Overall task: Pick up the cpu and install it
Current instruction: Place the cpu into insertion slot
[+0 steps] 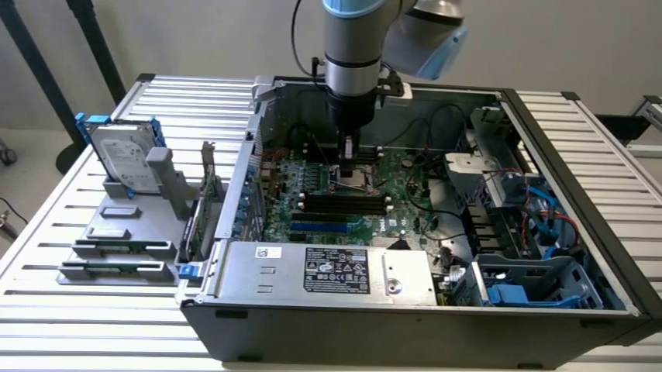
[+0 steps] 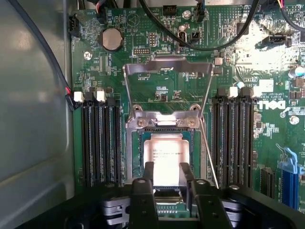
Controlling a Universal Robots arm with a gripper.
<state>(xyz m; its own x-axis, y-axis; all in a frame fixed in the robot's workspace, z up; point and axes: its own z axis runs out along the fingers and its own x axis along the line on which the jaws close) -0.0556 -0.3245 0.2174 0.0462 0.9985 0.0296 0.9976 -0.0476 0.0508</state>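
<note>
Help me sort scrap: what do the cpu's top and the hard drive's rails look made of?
The cpu: its top looks like bare metal, silvery with bright glare. The rails on the hard drive: probably plastic, a uniform matte blue.

The cpu (image 2: pixel 164 153) sits in the socket (image 2: pixel 134 143) between memory slots (image 2: pixel 100 140).

The arm (image 1: pixel 352 46) is a silver-grey tube with a light blue joint cap (image 1: pixel 443 46) and a thin black cable (image 1: pixel 294 35) beside it. The hand (image 2: pixel 167 166) is black, with grey metal blocks at its base.
</note>
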